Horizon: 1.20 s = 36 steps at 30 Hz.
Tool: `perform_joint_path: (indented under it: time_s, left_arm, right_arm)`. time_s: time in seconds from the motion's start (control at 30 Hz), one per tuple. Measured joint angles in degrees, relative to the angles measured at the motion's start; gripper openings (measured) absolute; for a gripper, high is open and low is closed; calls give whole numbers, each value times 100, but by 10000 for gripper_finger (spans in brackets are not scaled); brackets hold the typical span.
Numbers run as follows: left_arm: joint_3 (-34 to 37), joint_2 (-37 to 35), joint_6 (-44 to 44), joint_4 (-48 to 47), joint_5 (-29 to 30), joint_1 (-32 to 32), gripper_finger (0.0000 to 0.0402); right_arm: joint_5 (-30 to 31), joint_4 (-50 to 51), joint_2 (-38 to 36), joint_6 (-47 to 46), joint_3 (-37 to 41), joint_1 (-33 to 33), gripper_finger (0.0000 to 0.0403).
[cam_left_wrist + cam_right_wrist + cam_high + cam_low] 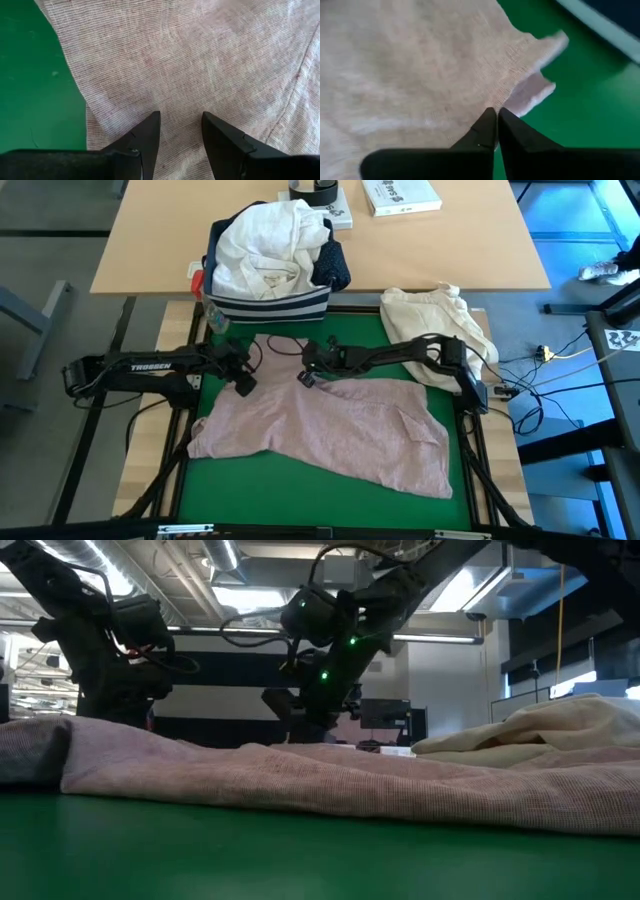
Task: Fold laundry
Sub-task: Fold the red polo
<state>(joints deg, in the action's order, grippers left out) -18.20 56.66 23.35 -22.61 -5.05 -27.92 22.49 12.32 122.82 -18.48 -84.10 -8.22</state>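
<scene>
A pale pink top (330, 430) lies spread out on the green mat, and it fills the left wrist view (200, 50). My left gripper (243, 387) is open, its fingers (180, 120) hovering over the cloth just inside the top's far-left edge. My right gripper (305, 378) is shut (496, 112) at the top's far edge, where a small flap (535, 95) sticks out over the mat. A white shirt (265, 245) and a navy dotted shirt (335, 265) are piled in the striped bin (270, 305). No grey jeans show. My right gripper has its shut fingertips at the top's far edge (512, 107), coming down at a slant from the right side. I cannot tell whether any cloth is pinched between them. The top lies flat on the mat.
The striped bin stands at the mat's far edge, close behind both grippers. A cream-beige bundle (440, 315) lies at the far right corner beside the right arm. A book (400, 195) and a tape roll (315, 190) sit on the wooden table beyond. Bare green mat shows along the near edge.
</scene>
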Motion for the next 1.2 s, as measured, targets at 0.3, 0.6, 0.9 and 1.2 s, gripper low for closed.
perform_joint_path:
  time_s: [0.3, 0.6, 0.9, 1.2]
  left_arm:
    - [-739, -229, -55, -610, -971, 70, 140]
    - [-1288, -431, -19, -1885, -1462, 1477, 140]
    - [-684, -257, 1211, -1823, -1015, 3502, 140]
    - [-13, -68, 2056, -1759, -1137, 4448, 139]
  right_arm:
    - [-1685, 1971, -847, 514, -550, -156, 99]
    - [-2812, 2697, -2609, 1019, 1002, 841, 127]
    - [-2426, 1448, -3138, -798, 3187, 2421, 127]
    - [-1596, 1267, -3151, -2302, 4110, 3640, 127]
